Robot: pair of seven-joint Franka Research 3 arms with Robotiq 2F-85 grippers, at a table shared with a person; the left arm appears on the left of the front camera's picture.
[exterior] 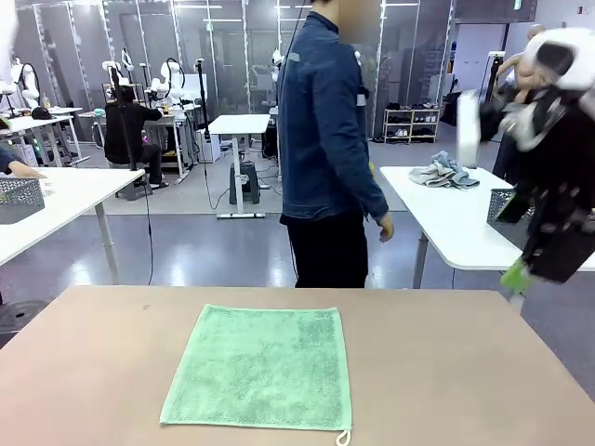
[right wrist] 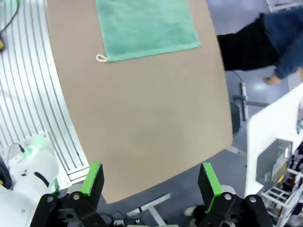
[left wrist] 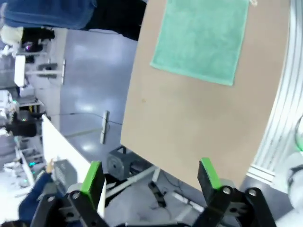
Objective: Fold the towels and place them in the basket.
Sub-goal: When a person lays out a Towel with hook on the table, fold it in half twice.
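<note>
We count one towel (exterior: 258, 367), lying flat and square on the desk (exterior: 446, 372) close to the far edge, with its single white loop (exterior: 343, 437) at the near right corner. The left fingers (left wrist: 93, 176) and the right fingers (right wrist: 93, 177) stand wide apart, holding nothing, raised well clear of the cloth. For a clean first fold we would bring one pair down on each near corner, pinch without dragging, lift together and lay that edge level on the far one. One person (exterior: 325, 139) stands opposite. Two mesh baskets sit on neighbouring tables, one possibly ours
</note>
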